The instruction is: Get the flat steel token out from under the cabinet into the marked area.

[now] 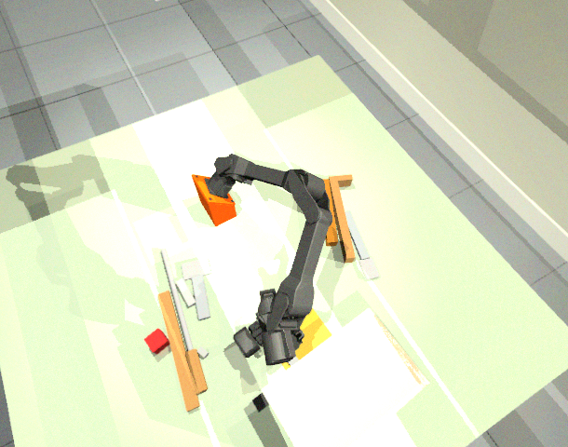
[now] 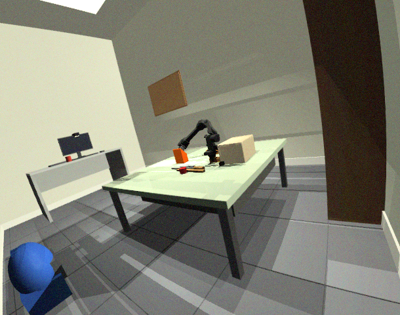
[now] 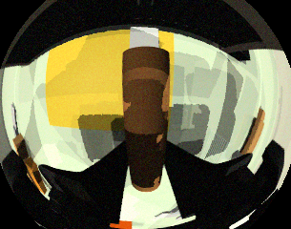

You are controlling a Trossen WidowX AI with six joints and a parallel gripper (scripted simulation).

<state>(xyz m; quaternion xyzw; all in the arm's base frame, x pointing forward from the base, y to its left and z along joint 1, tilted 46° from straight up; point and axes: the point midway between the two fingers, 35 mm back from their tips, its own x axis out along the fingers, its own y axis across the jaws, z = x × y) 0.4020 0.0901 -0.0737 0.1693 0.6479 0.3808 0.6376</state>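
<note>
My gripper (image 3: pixel 144 144) is shut on a brown-handled tool (image 3: pixel 146 95), with the handle between the black fingers in the wrist view. A grey flat part (image 3: pixel 144 38) shows beyond the handle's far end. The yellow marked area (image 3: pixel 78 81) (image 1: pixel 318 331) lies below and beside the tool, in front of the cabinet (image 1: pixel 342 389) (image 2: pixel 232 152). In the top view the arm's wrist hides the fingers, the held tool and part of the yellow area. The steel token cannot be made out in any view. Whether the tool's far end touches the table cannot be told.
A wooden bar (image 1: pixel 174 336), a thin grey rod (image 1: pixel 177 300), a grey T-shaped piece (image 1: pixel 201 298) and a red block (image 1: pixel 156 340) lie left. A black block (image 1: pixel 260 401) is beside the cabinet. A wooden L-shaped piece (image 1: pixel 341 216) lies right. The arm stands on an orange wedge (image 1: pixel 222 211).
</note>
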